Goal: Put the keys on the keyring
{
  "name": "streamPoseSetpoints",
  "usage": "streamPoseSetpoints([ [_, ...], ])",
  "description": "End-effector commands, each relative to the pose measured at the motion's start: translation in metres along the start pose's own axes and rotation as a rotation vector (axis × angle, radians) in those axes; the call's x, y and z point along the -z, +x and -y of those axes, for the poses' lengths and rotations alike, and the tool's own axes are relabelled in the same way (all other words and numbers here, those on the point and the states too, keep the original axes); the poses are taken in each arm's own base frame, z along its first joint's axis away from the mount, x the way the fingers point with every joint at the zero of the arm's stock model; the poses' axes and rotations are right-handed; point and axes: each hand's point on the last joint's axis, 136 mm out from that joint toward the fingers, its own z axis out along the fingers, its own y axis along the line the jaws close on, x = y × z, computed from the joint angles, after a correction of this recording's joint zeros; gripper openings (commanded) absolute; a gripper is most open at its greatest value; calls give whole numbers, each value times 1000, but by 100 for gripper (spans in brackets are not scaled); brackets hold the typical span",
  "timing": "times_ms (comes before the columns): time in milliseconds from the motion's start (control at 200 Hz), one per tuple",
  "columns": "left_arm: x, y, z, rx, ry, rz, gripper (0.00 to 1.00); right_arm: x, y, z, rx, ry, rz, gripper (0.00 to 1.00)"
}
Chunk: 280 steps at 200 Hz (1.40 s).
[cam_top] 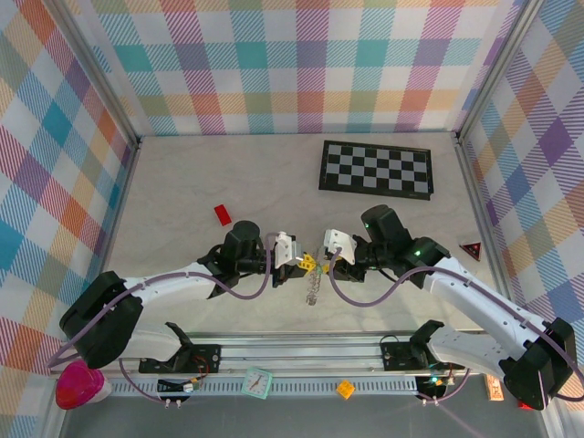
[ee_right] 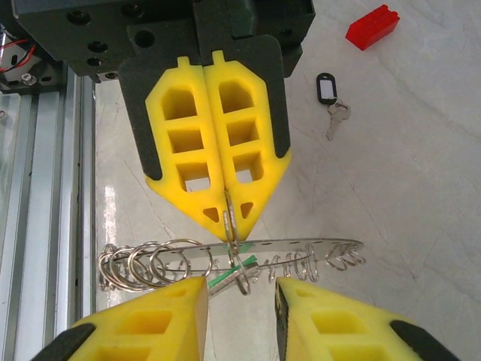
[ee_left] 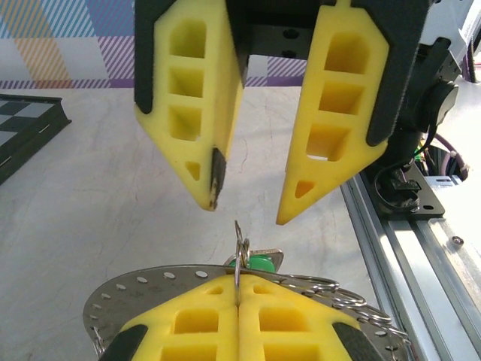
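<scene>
Now left claw is clamped on the keyring beside the green key; right claw stands apart; black key lies on the surface.

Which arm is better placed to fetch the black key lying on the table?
Right, probably. The right gripper is open and empty; the left gripper is shut on the keyring with the green key, so it is busy. The black key lies loose.
</scene>
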Motion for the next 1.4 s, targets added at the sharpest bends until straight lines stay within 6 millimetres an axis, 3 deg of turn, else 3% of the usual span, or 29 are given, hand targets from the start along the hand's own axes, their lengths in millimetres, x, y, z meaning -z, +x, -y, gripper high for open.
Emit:
streamPoseSetpoints([
  [0,1,-16,8,-79,34,66,0,-1,-3,-1,12,-19,2,30],
  [190,2,-17,9,-84,41,74,0,-5,-8,-3,8,-57,11,25],
  [560,2,-17,10,-83,45,76,0,1,-6,-4,13,-47,-3,0],
  [785,5,-37,14,-77,65,165,0,-15,20,0,7,-59,-113,0],
  [975,5,-43,15,-48,75,211,0,-14,0,-18,-36,-183,-27,0],
  [1005,5,-42,14,-44,74,209,0,-12,-2,-17,-30,-171,-20,4],
  [1085,4,-38,12,-35,62,199,0,-5,-2,-10,-6,-95,-5,28],
  [1155,3,-35,9,-28,49,192,0,2,-1,-4,11,-25,11,38],
  [1270,1,-33,7,-20,42,184,0,12,-2,2,23,63,42,41],
  [1395,-1,-31,4,-8,32,180,0,17,-7,-7,2,40,100,41],
])
